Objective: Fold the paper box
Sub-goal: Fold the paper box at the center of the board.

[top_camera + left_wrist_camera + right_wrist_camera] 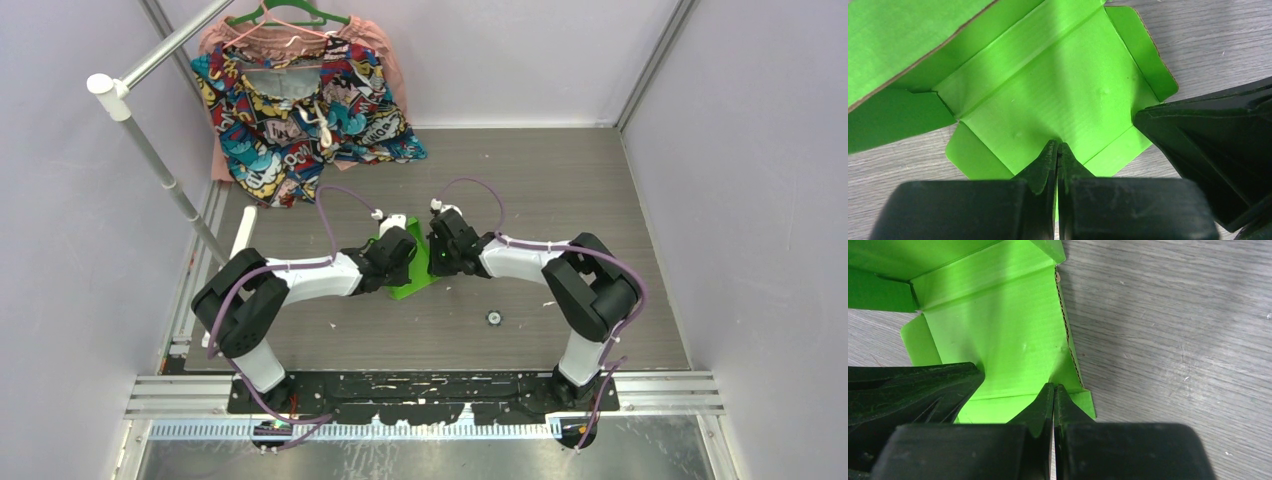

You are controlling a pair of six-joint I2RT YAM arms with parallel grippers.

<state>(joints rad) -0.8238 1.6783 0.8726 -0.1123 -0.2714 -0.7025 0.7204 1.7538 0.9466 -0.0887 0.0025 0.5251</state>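
The paper box (408,280) is a lime-green die-cut card lying partly unfolded on the grey table between the two arms. In the left wrist view its flat panel (1058,90) spreads out with creased flaps, and one large flap rises at the upper left. My left gripper (1058,145) is shut, its tips resting on the panel's near edge. My right gripper (1053,386) is also shut, with its tips on the panel (998,335) near the right-hand corner. From above, the left gripper (405,255) and the right gripper (437,262) meet over the card, almost touching.
A colourful patterned garment (300,110) hangs on a green hanger at the back left, beside a white rack pole (150,140). A small dark round object (493,318) lies near the right arm. A white strip (243,235) lies along the table's left edge.
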